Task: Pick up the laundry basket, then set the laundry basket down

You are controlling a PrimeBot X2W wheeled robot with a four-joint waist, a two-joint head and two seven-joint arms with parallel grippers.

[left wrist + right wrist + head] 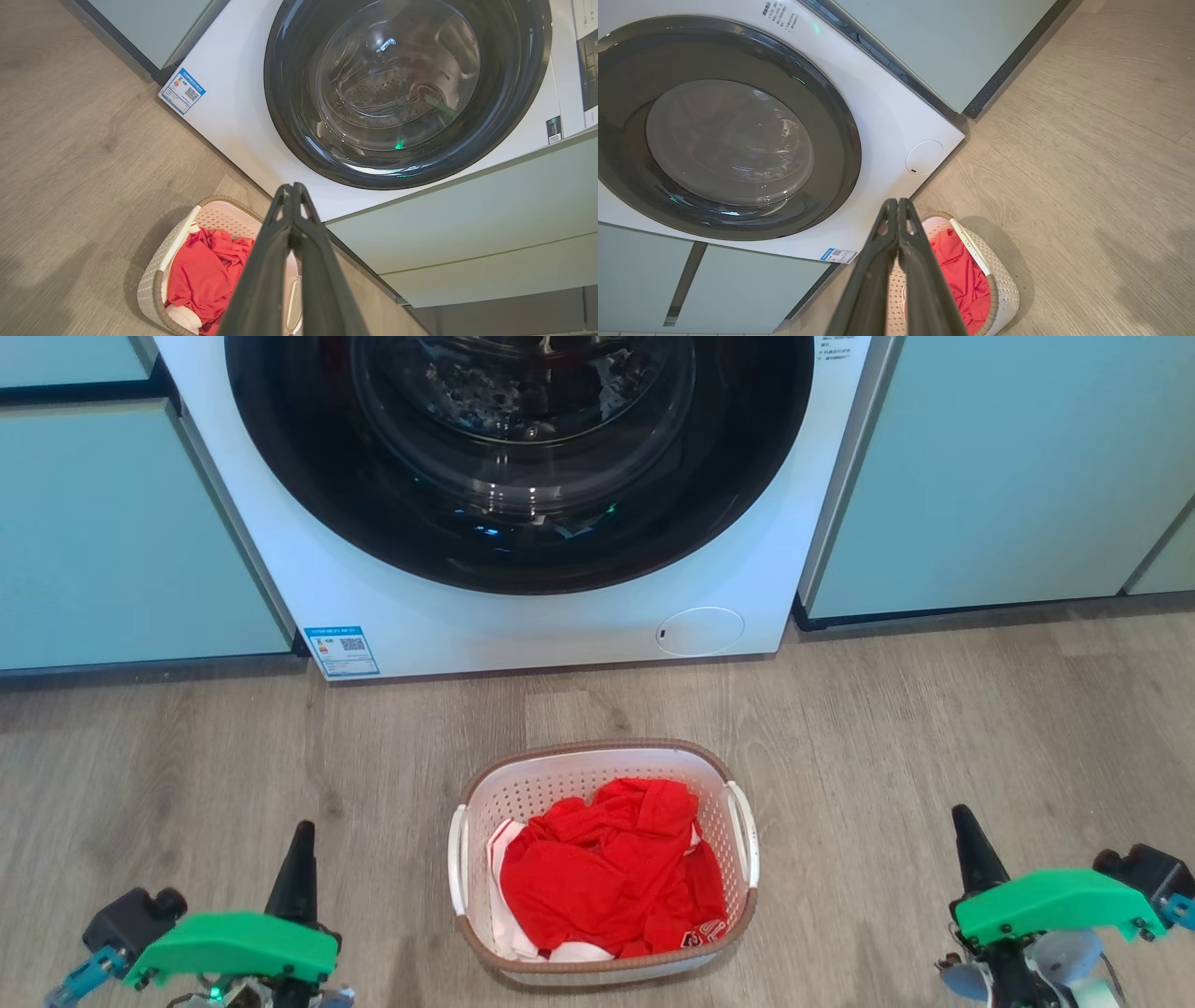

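The laundry basket (602, 775) stands on the wood floor in front of the washing machine, white with perforated walls, a brown rim and two white side handles. Red and white clothes (611, 873) lie inside it. My left gripper (301, 835) is at the lower left, well to the left of the basket, its fingers pressed together and holding nothing. My right gripper (963, 823) is at the lower right, equally far from the basket, also shut and empty. The wrist views show the basket (156, 289) (1004, 284) beside each pair of closed fingers (292, 190) (897, 204).
A white front-loading washing machine (523, 616) with a dark round door stands just behind the basket. Pale green cabinets (1008, 476) flank it on both sides. Open wood floor (934, 709) lies left and right of the basket.
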